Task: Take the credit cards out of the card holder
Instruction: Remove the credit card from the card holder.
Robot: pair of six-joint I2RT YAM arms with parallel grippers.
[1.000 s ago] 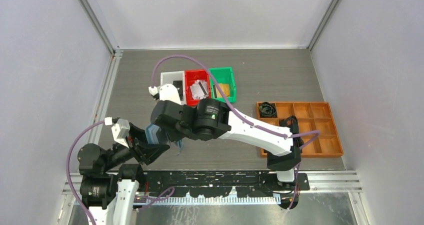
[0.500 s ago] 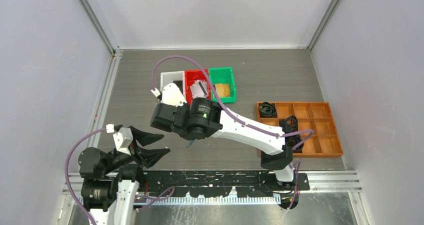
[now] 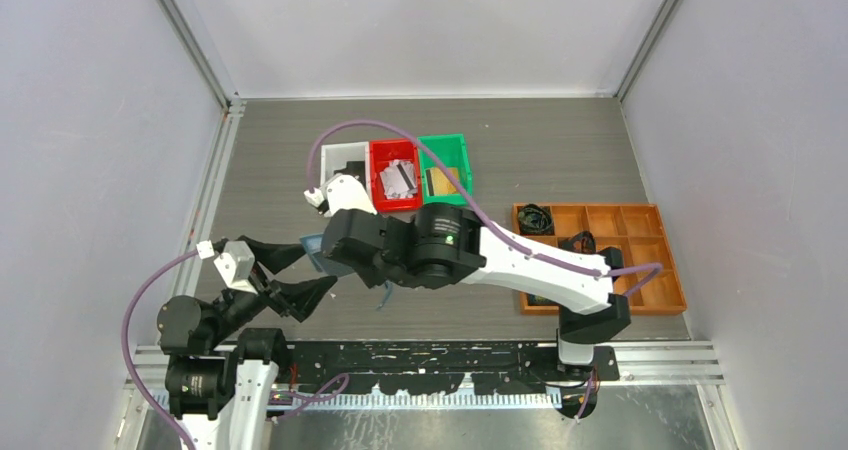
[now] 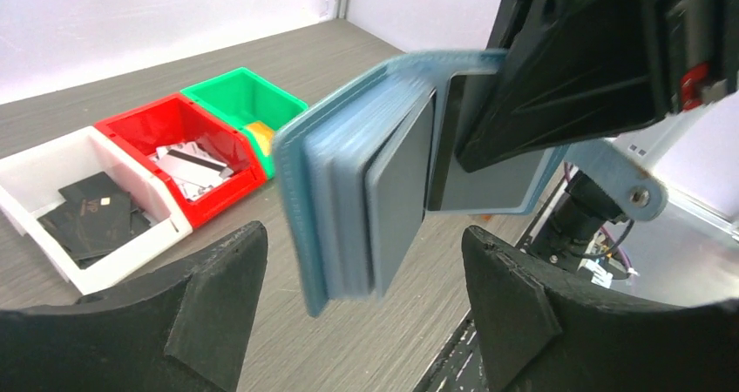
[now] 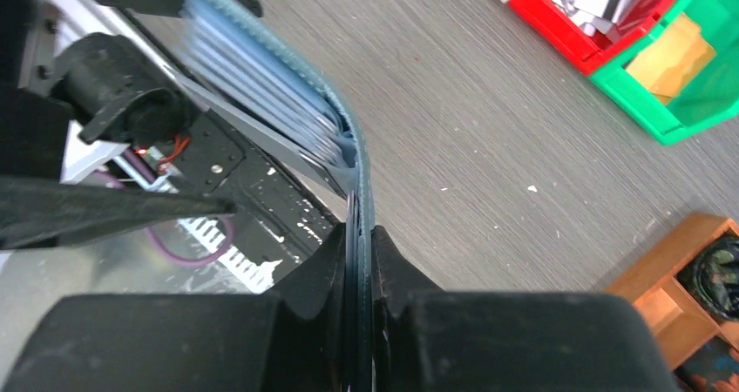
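The left gripper hangs high over the near left of the table with its two black fingers spread wide apart and closed on nothing. The right gripper reaches across from the right, and its jaws are pressed together on one flap of the card holder.

At the right side of the table lies an orange tray split into compartments. Coiled black cables sit in its far left compartment.

Three small bins stand touching in a row towards the back, beyond both grippers. From left to right they are a white bin, a red bin and a green bin.

The card holder is blue and is held up off the table, standing on edge with its leaves fanned out. Seen from the left wrist, it hangs in the gap between the left gripper's fingers, apart from both. The right gripper's black body grips it from the right side.

A flat grey card lies against the holder's front leaves, facing the left gripper.

Black cards lie in the white bin, silver cards in the red bin, and a gold card in the green bin.
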